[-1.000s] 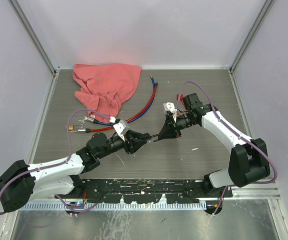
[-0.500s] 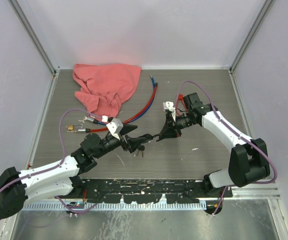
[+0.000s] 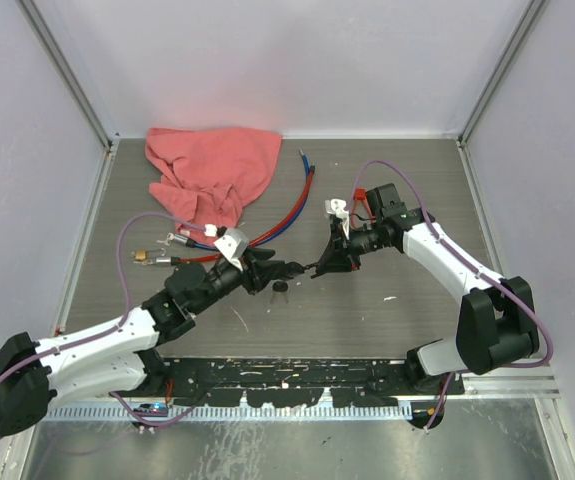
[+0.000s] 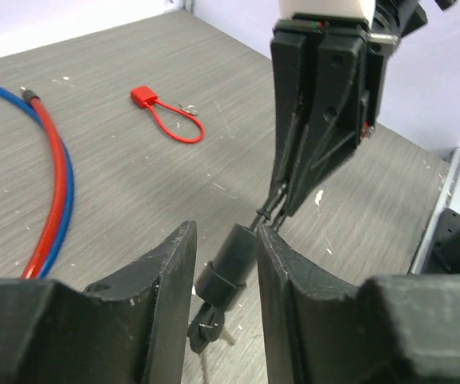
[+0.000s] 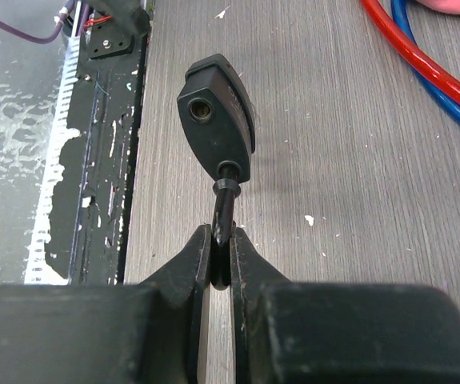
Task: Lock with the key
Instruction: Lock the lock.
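Note:
A black lock [image 5: 216,120] hangs above the table by its thin black cable loop [image 5: 224,208]. My right gripper [image 5: 220,234] is shut on that loop, seen mid-table in the top view [image 3: 319,268]. My left gripper [image 3: 285,268] meets it from the left. In the left wrist view the lock body [image 4: 230,264] sits tilted between the left gripper's [image 4: 226,232] jaws, its collar against the left finger and its top against the right finger. A small black key [image 4: 206,328] dangles under the lock, also seen as a dark key [image 3: 280,289] from above.
A pink cloth [image 3: 212,175] lies at the back left. Red and blue cables [image 3: 287,215] run from it toward the centre, with metal connectors [image 3: 157,255] at the left. A small red lock with a red loop [image 4: 146,98] lies behind the right gripper. A black rail [image 3: 287,375] edges the front.
The left gripper moved up and slightly left, and narrowed. The right gripper shifted slightly back, still holding the loop.

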Controlling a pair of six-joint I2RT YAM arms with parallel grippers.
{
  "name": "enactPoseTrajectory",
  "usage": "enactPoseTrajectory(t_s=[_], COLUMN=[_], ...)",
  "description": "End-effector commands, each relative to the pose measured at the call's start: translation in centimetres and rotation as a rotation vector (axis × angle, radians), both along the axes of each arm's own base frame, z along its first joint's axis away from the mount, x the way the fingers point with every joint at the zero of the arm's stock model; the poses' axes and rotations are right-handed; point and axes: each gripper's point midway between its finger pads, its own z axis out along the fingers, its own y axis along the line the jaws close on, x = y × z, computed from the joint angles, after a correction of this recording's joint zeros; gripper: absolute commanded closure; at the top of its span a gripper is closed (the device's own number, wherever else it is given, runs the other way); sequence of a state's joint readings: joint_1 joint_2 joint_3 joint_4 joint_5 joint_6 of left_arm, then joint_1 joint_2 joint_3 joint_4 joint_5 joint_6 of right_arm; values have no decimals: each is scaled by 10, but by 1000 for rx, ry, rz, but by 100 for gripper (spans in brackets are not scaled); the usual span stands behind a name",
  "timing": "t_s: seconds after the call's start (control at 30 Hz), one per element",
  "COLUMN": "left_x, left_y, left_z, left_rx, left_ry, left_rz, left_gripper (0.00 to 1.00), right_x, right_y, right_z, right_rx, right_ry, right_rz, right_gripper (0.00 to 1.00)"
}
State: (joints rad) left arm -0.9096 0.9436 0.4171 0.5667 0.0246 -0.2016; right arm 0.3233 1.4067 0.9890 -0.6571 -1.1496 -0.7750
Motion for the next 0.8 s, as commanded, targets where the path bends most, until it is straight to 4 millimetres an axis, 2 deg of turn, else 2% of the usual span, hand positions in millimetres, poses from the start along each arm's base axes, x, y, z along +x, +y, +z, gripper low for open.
enactPoseTrajectory(t_s=[0.0,0.13,0.4,0.57,0.77], left_x=[20,25,14,-4,-27], left_y=[6,0,-20,-31,-46], left_z=[24,13,2,4,-7], left_rx=[-26,32,87,106,114], left_ry=[4,41,93,128,216], left_rz=[116,116,0,-118,-265], left_gripper=[65,66,70,80,83], right_x=[-2,-4,-2,-1,1], right_y=[7,7,7,6,6], right_z=[34,34,34,33,33], right_rx=[110,113,104,99,94], right_ry=[-73,-76,-87,-87,-90], right_rz=[40,48,45,40,34], right_gripper=[99,99,99,99,99])
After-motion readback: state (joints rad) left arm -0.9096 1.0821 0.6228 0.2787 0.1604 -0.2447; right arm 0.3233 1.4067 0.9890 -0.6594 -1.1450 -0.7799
